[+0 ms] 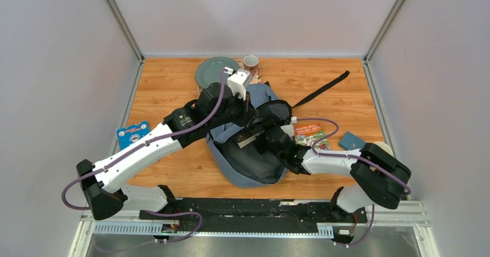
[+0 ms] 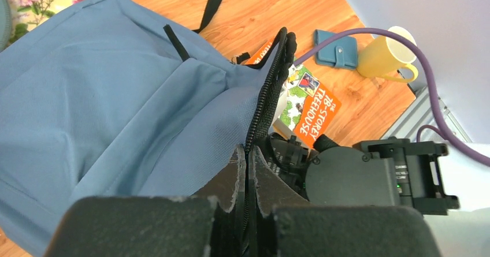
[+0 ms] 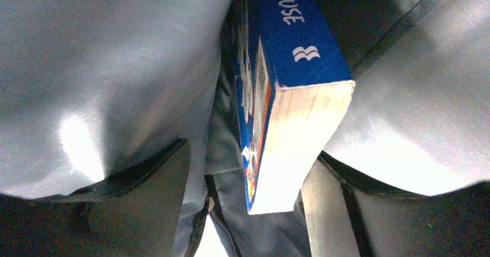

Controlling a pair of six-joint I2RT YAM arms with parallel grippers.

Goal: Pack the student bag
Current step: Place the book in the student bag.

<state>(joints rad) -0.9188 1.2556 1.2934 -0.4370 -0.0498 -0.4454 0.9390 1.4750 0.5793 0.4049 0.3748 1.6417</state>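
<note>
Closest to my wrist camera, my left pincer (image 2: 247, 156) is clamped tight on the black zip edge of the student bag (image 2: 110, 95), holding that edge up so the mouth gapes. My right pincer (image 3: 248, 170) is down inside the bag. Its jaws stand apart, with a blue-spined book (image 3: 289, 49) between them. One finger is clear of the cover and the other is just beside the page edge, so nothing is gripped there.

The student bag lies in the middle of the wooden table (image 1: 167, 84), with grey-blue fabric slumped round both my wrists. One black strap trails away from it toward the far right.

Beyond the bag's far edge, a little to the left, is a grey-green plate (image 1: 211, 72), and a flowered mug (image 1: 251, 62) stands just beside the plate. To the right of the bag, close to it, an orange-covered book (image 2: 315, 110) lies flat. Farther right of the bag are a yellow mug (image 2: 384, 52) and, next to it, a small teal wallet (image 2: 335, 46). Well to the left of the bag lies a blue packet (image 1: 133, 134).
</note>
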